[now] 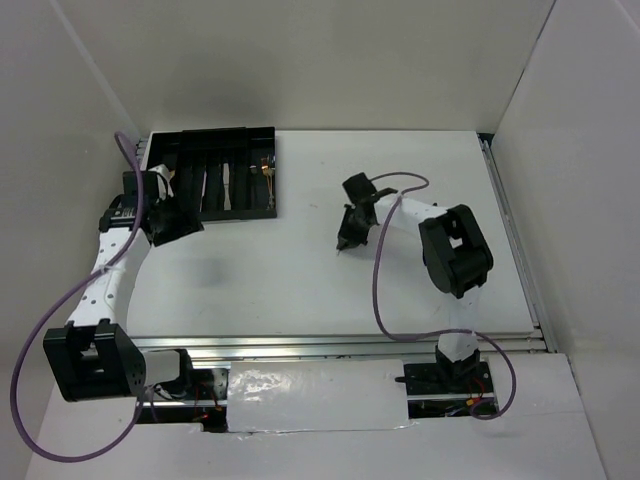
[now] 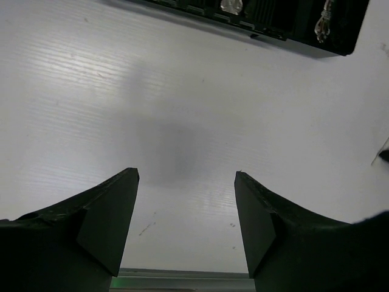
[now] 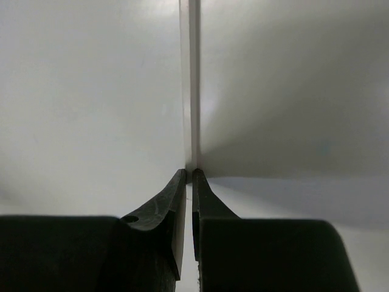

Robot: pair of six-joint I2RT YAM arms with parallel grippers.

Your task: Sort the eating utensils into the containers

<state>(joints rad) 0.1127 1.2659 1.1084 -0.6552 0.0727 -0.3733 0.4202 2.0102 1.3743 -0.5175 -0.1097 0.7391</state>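
Several utensils (image 2: pixel 324 21) show inside the far-left tray (image 1: pixel 215 131), slots running near-far, closest to the wide-open left gripper (image 2: pixel 186 174); mid-table right gripper (image 3: pixel 189 171) pinches what looks like a thin pale stick (image 3: pixel 189 85).

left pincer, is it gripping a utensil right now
No, the left pincer stands open, with only bare table showing between its two fingers.
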